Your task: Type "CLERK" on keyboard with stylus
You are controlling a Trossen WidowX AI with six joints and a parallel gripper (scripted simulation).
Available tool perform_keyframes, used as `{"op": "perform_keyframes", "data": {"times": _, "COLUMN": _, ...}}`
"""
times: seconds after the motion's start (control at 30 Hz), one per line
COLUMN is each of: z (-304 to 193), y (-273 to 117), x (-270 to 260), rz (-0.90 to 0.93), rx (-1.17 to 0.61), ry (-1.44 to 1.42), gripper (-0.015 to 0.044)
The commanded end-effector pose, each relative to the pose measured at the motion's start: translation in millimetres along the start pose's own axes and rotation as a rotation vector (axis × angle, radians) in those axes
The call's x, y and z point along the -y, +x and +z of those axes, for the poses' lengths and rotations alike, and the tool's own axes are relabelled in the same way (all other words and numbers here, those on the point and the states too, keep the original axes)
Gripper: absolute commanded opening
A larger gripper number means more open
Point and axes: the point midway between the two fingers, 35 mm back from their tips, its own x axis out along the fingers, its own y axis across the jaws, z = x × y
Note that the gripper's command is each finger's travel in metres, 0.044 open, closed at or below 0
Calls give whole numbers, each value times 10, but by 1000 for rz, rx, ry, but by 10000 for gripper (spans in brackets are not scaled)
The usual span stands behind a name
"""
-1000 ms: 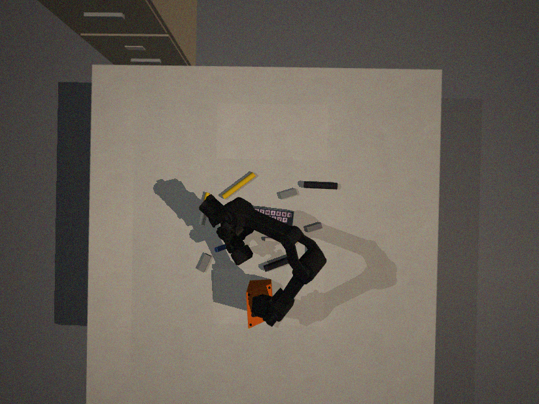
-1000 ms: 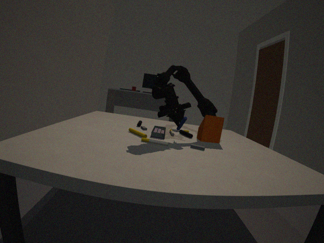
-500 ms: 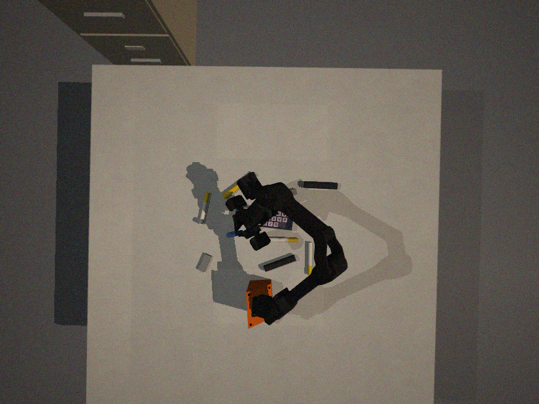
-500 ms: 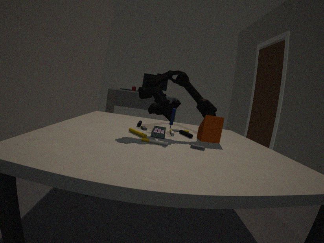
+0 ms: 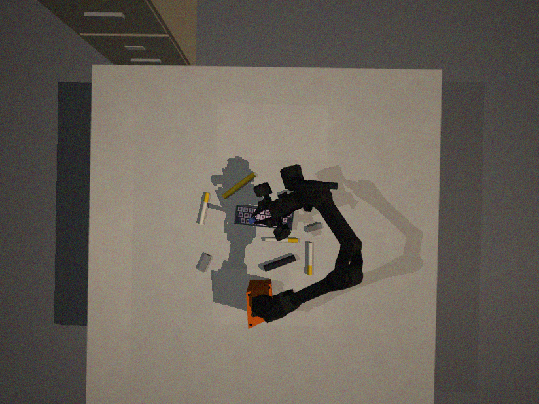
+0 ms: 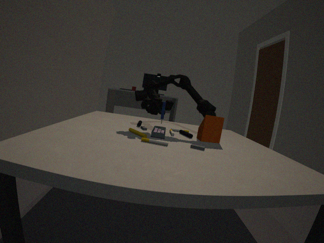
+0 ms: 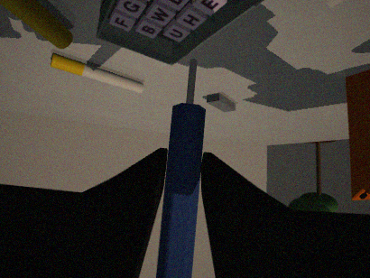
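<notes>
My gripper is shut on the blue stylus, which stands nearly upright with its thin grey tip pointing down. The dark keyboard lies flat on the desk with pale pink letter keys. In the exterior view the stylus tip hangs above the keyboard's level, with a gap. In the wrist view the keys F, G, B, W, U, H and E can be read, beyond the tip. My arm hides much of the keyboard in the top view.
A yellow cylinder and a white-and-yellow marker lie left of the keyboard. Two more such markers, a black cylinder and grey blocks lie around it. An orange block stands at my base.
</notes>
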Motion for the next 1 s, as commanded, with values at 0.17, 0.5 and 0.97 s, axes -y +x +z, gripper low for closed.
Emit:
{"op": "perform_keyframes", "data": {"times": 0.17, "z": 78, "y": -59, "x": 0, "rz": 35, "rx": -30, "ry": -13, "gripper": 0}}
{"op": "perform_keyframes", "data": {"times": 0.5, "z": 319, "y": 98, "x": 9, "rz": 34, "rx": -30, "ry": -12, "gripper": 0}}
{"op": "perform_keyframes", "data": {"times": 0.97, "z": 326, "y": 96, "x": -3, "rz": 34, "rx": -30, "ry": -12, "gripper": 53}}
